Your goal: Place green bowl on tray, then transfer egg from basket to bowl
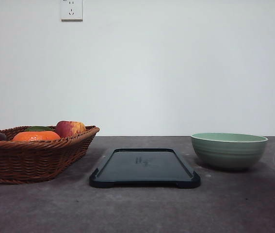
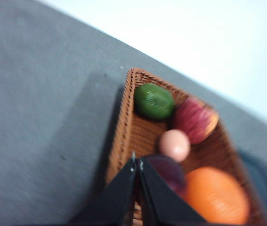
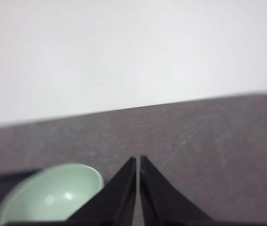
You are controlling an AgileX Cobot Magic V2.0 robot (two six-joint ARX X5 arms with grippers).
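Green bowl (image 1: 229, 150) sits on tabletop (image 1: 137, 208), right of tray (image 1: 144, 167), not touching. Egg (image 2: 174, 145) lies in basket (image 1: 30, 158) among fruit. Left pincer (image 2: 137, 165) pressed together short of basket; right pincer (image 3: 138, 160) pressed together, empty, near bowl.

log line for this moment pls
phase: start | green bowl: on table, right of tray | egg: in basket | both hands: shut, empty
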